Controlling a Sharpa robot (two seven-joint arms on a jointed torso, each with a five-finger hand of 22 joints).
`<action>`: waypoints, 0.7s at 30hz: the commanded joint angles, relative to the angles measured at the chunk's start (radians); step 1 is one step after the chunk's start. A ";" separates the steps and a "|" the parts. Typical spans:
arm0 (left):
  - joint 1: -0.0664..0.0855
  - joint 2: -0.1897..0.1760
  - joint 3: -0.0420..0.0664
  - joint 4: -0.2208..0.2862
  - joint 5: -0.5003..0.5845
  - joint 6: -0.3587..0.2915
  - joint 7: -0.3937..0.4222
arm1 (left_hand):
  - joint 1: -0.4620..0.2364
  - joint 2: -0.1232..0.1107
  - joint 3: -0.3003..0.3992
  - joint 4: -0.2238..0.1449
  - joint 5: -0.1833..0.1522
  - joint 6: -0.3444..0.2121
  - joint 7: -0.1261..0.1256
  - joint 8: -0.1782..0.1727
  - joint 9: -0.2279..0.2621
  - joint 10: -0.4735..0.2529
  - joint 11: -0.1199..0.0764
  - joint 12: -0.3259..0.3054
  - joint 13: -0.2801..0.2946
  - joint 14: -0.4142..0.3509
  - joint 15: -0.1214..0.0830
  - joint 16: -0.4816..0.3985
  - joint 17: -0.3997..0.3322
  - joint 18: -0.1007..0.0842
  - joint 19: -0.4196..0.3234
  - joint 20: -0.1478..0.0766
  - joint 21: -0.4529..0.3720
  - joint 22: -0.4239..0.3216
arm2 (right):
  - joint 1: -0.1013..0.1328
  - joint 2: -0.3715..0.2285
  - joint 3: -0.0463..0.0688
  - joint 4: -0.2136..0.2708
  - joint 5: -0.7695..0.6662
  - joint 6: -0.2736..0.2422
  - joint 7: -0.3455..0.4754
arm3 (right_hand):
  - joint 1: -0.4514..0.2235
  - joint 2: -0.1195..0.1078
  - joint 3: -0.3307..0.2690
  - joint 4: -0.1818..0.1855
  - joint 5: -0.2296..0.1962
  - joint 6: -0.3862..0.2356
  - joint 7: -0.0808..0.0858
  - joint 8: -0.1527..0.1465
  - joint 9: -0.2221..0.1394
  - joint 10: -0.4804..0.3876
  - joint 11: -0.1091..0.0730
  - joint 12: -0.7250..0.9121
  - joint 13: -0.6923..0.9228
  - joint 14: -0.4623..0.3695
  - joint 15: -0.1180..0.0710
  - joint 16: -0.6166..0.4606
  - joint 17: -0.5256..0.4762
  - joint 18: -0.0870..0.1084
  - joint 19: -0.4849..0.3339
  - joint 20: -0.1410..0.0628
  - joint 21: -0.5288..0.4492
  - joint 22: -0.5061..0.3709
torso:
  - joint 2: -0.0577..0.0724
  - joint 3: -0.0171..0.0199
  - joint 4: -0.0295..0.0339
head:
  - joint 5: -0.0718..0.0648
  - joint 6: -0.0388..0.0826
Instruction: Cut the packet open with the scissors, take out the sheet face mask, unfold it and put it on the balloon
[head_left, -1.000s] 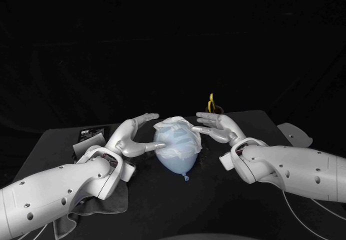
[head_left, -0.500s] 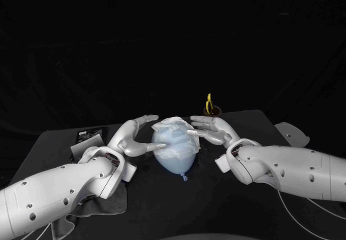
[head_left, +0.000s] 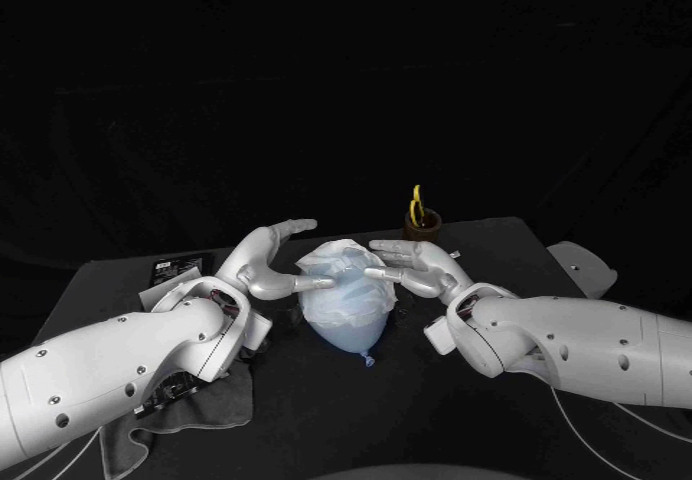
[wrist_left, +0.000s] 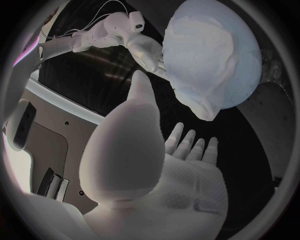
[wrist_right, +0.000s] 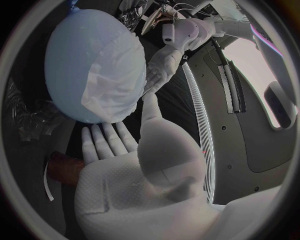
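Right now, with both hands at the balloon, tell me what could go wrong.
1. The balloon lies loose between the left hand and the right hand; uneven pushing could roll it away.
2. The sheet mask sits wrinkled over one end; rubbing fingers might drag it off.
3. The scissors stand in a holder just beyond the right hand; a backward sweep could topple them.

balloon (head_left: 343, 320): smooth pale-blue rubber, faint sheen
sheet mask (head_left: 353, 265): thin white fabric, creased
table (head_left: 361, 412): matt black
cloth (head_left: 202, 405): dark grey, soft, rumpled, lower left of frame
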 joint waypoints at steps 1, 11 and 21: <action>0.008 0.006 0.001 0.003 -0.048 0.035 -0.045 | -0.012 0.002 -0.007 0.000 0.005 -0.009 0.097 -0.004 -0.002 -0.010 0.000 -0.003 -0.002 -0.010 0.001 -0.007 -0.002 -0.011 -0.006 -0.001 -0.007 -0.002 | -0.004 0.000 0.000 0.015 -0.002 0.004 0.007 | 0.015 0.003 0.001 0.006 0.006 0.009 0.134 -0.001 -0.001 0.008 -0.001 0.002 0.001 0.010 -0.002 -0.001 -0.001 -0.011 -0.007 -0.001 -0.002 0.001 | 0.000 -0.0001 0.0004 | -0.005 -0.002; 0.014 0.011 0.001 0.005 -0.072 0.049 -0.095 | -0.021 0.001 -0.012 0.000 0.003 -0.017 0.101 -0.007 -0.004 -0.018 0.004 -0.003 -0.002 -0.011 0.002 -0.008 -0.002 -0.009 -0.007 -0.001 -0.007 -0.001 | -0.010 -0.009 0.000 0.051 0.000 -0.022 0.013 | 0.034 0.009 0.000 0.004 0.008 0.021 0.134 0.001 -0.001 0.024 -0.001 0.003 0.002 0.022 -0.003 0.000 -0.001 -0.009 -0.004 -0.001 0.001 0.003 | 0.000 -0.0003 0.0007 | -0.003 -0.006; 0.015 0.010 0.001 0.013 -0.089 0.073 -0.163 | -0.051 -0.001 -0.014 0.000 0.001 -0.026 0.121 -0.011 -0.006 -0.023 0.025 -0.002 -0.002 -0.002 0.024 -0.005 0.001 0.005 -0.007 -0.001 -0.007 0.000 | -0.023 -0.024 0.000 0.104 -0.003 -0.046 0.026 | 0.054 0.017 -0.002 0.001 0.014 0.040 0.134 0.003 -0.001 0.049 -0.003 0.005 0.003 0.051 -0.005 0.005 0.001 -0.007 0.002 -0.001 0.006 0.007 | -0.001 -0.0002 0.0005 | 0.005 -0.008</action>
